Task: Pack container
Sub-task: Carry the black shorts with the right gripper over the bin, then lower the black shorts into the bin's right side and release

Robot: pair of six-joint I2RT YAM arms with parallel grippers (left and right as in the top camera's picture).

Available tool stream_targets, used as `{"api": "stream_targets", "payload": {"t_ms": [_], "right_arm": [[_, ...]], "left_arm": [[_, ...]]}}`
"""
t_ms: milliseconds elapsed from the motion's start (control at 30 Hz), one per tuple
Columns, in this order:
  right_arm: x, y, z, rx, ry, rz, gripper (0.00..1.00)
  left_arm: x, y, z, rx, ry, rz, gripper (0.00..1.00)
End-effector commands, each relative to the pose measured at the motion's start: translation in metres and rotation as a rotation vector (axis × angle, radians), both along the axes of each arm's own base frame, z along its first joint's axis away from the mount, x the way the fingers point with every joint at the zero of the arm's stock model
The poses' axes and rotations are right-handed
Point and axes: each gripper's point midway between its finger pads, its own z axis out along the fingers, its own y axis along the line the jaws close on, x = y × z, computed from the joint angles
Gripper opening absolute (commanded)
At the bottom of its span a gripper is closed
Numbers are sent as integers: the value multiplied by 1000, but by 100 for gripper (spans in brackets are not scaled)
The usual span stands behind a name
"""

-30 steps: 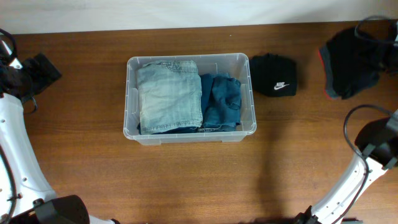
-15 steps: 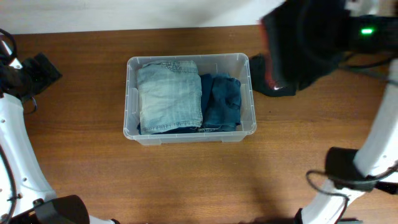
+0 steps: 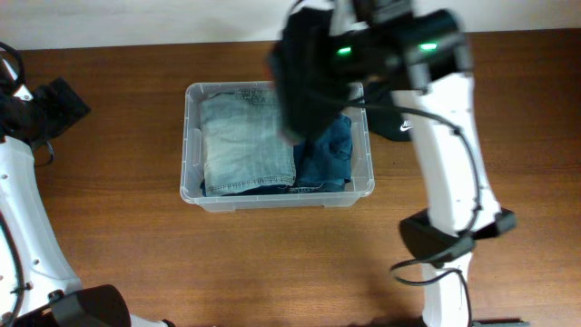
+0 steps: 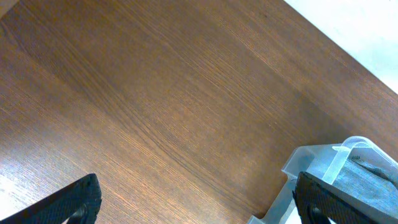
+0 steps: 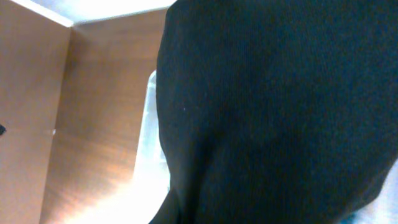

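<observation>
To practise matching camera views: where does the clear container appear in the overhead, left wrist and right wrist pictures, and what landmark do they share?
Overhead: container at centre, partly behind a black garment.
Left wrist: container corner at lower right.
Right wrist: only a pale blurred sliver left of the garment, likely the container's wall.
Shared landmark: the wooden table.

Robot lab workstation, wooden table (image 3: 127,254), white left arm (image 3: 23,209), white right arm (image 3: 449,154)
</observation>
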Motion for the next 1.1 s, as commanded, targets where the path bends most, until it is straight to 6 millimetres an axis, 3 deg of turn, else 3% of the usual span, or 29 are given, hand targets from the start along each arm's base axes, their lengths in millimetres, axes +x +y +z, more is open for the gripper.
{"api": "stream_targets", "payload": {"t_ms": [0,167,367,467,600,733,867,1033,1067], "right_arm": [[-2,20,-9,10,27,-22,4],[-12,26,-31,-28,102,0,4],[-4,31,-64,-65,173,1,4],[-4,43,-82,-42,229,35,4],[-5,48,-93,-32,266,54,4],[1,37,-99,-86,251,12,4],[9,3,-108,-219,238,-94,5],[10,-25,-116,-301,264,-150,31],[10,-27,-118,-308,269,-149,45]], "left_arm": [[0,2,-6,-5,16,11,99],[0,2,-6,-5,16,11,99],[0,2,-6,-5,16,11,99],[0,2,-6,-5,16,11,99],[0,2,-6,-5,16,11,99],[0,2,-6,-5,16,11,99],[0,2,-6,-5,16,11,99],[0,2,-6,-5,16,11,99],[0,2,-6,-5,16,11,99]]}}
